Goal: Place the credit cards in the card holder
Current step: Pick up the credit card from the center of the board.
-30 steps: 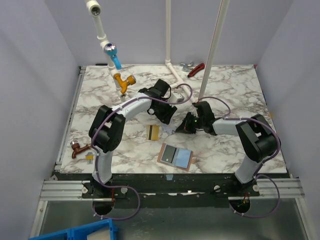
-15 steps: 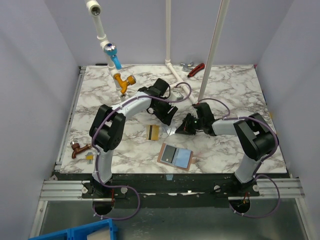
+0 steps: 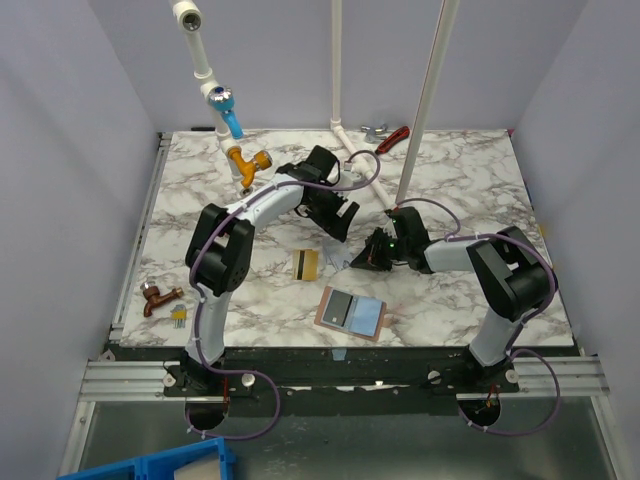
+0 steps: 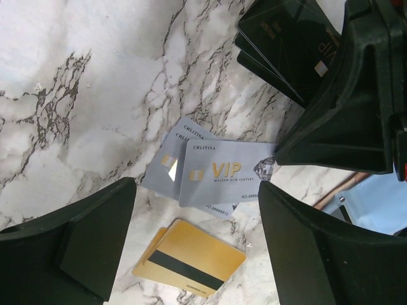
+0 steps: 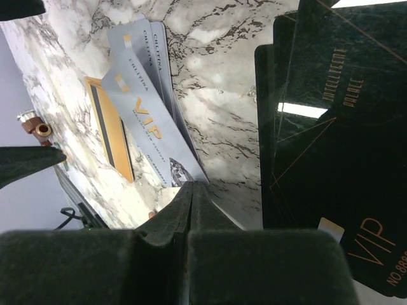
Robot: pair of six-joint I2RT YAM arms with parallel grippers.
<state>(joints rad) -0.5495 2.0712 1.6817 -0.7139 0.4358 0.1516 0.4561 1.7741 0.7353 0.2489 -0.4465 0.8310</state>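
Card holder (image 3: 324, 312): lower centre of the top view, nearest the arm bases. It lies open and flat on the marble table (image 3: 470, 170), with a grey card (image 3: 340, 309) and a light blue card (image 3: 369, 316) side by side on its inner face.
Gold cards (image 4: 191, 257): just beyond the holder, to its upper left. They are stacked, dark stripe up.
Silvery cards (image 4: 219, 171): a fanned pile just right of the gold ones. The top card is printed "VIP".
Right gripper (image 5: 193, 190): fingers pressed together with the top silvery card between them. The tip is at a corner of the top silvery card.
Left gripper (image 3: 340, 222): jaws spread wide, gripping nothing, poised over the silvery and gold cards.
Black cards (image 5: 331, 127): an overlapping pile beside the silvery fan, upper right of the left wrist view.
Far edge: yellow valve (image 3: 250, 160) at upper left, red-handled tool (image 3: 393, 137) at upper centre.
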